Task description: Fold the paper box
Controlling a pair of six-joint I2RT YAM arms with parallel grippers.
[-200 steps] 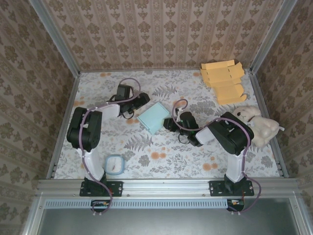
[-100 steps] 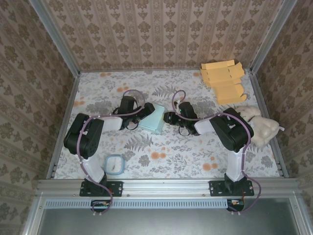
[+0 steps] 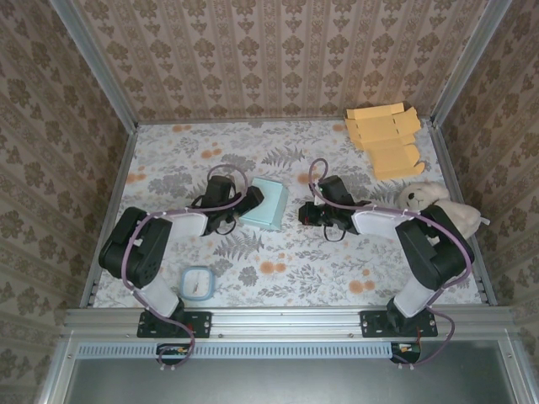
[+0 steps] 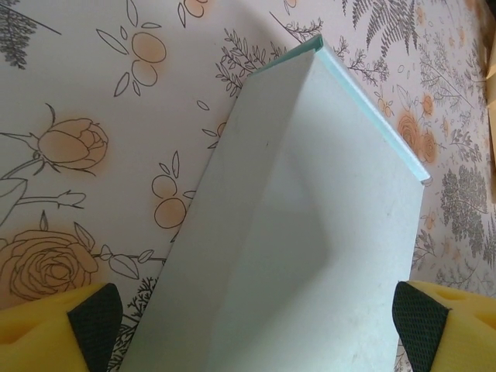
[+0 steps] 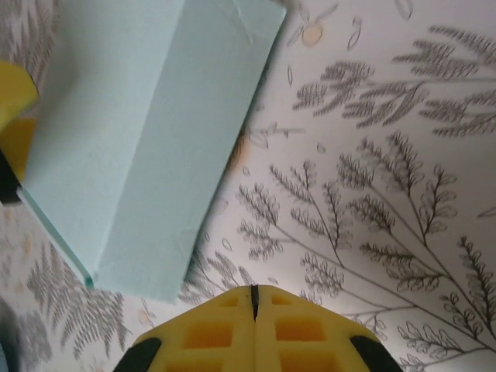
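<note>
Paper box (image 3: 264,204): pale blue outside, white inside, partly folded. It sits on the floral table (image 3: 337,269) between the two grippers, one panel raised off the surface.

Left gripper (image 3: 250,199): right against the box's left side. In the left wrist view the gripper (image 4: 256,322) has its jaws spread wide, a yellow finger on either side of the box (image 4: 310,232), whose pale-blue outer face and creases run away from the camera. The black pads (image 4: 418,329) are very close to the box edges; contact cannot be judged.

Right gripper (image 3: 303,212): just right of the box, apart from it. In the right wrist view the gripper (image 5: 253,302) has its fingers pressed flat together with nothing between them. The blue outer face of the box (image 5: 147,139) lies ahead and to the left there, creased lengthwise.

Stack of flat yellow cardboard (image 3: 383,139): well right of the box, toward the far corner.

Plush bear (image 3: 442,210): well right of the box, past the right gripper.

Small pale-blue dish (image 3: 200,283): left of the box, on the near side.
</note>
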